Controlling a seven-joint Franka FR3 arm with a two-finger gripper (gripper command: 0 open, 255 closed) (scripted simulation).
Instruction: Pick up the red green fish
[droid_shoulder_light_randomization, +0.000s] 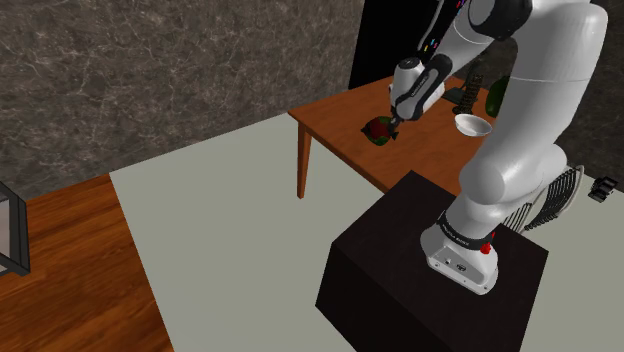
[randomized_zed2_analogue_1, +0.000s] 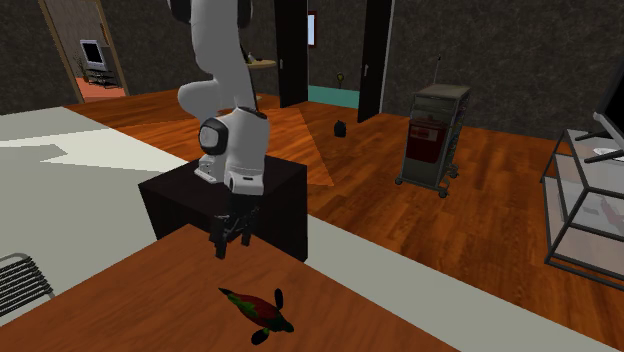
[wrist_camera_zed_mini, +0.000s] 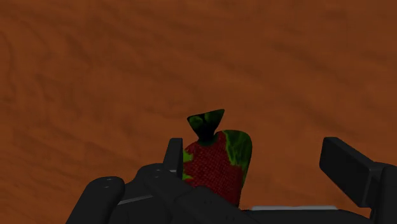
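The red and green fish (droid_shoulder_light_randomization: 379, 131) lies flat on the brown wooden table (droid_shoulder_light_randomization: 340, 125), near its edge at the shoulder view's left. My gripper (droid_shoulder_light_randomization: 397, 125) hangs just beside and above the fish. From the second exterior view the gripper (randomized_zed2_analogue_1: 230, 240) is above the tabletop, a short way from the fish (randomized_zed2_analogue_1: 257, 308), without touching it. In the wrist view the fish (wrist_camera_zed_mini: 213, 162) lies on the wood below, closer to one finger (wrist_camera_zed_mini: 173, 156) than to the other. The gripper (wrist_camera_zed_mini: 261, 168) is open, with nothing clasped.
A white bowl (droid_shoulder_light_randomization: 473, 124) and a few dark items stand further along the table, behind the arm. The black stand (droid_shoulder_light_randomization: 430, 270) sits close to the table. A wire rack (droid_shoulder_light_randomization: 560, 195) is beside it. A cart (randomized_zed2_analogue_1: 432, 135) and glass shelf (randomized_zed2_analogue_1: 590, 200) stand far off.
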